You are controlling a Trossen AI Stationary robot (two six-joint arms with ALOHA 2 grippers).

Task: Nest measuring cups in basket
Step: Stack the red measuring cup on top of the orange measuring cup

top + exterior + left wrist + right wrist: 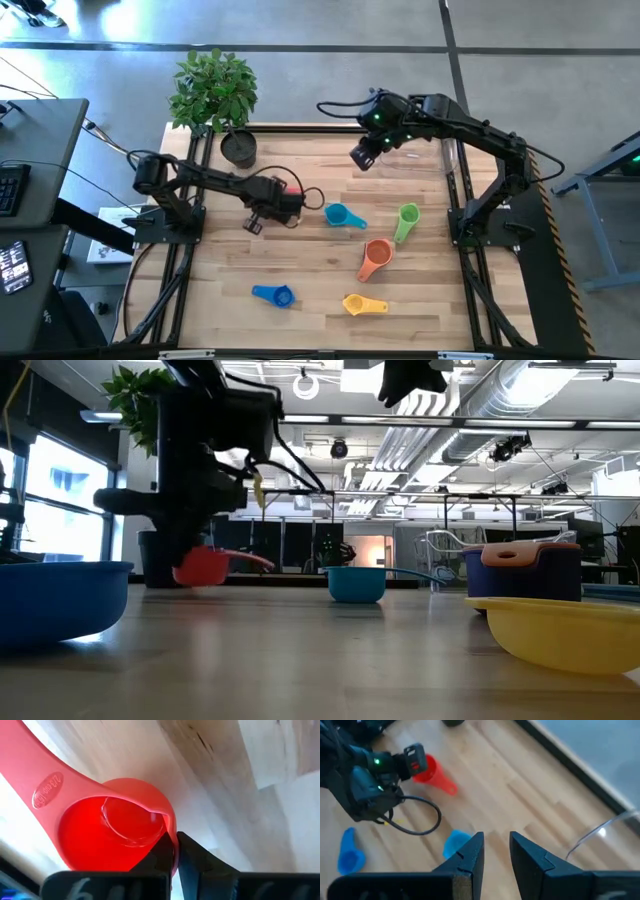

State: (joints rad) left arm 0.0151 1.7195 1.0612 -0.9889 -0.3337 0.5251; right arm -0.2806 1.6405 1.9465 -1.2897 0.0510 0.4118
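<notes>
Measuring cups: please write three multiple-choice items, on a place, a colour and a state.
1. The orange cup lies: A in the basket; B between the green cup and the yellow cup; C in the plant pot.
2. The cup in the left gripper is: A red; B purple; C blue.
3. The right gripper is: A shut on the teal cup; B shut on the basket; C open, empty.
B: seen from above. A: its fingers pinch the red cup at the rim. C: nothing between its parted fingers.
</notes>
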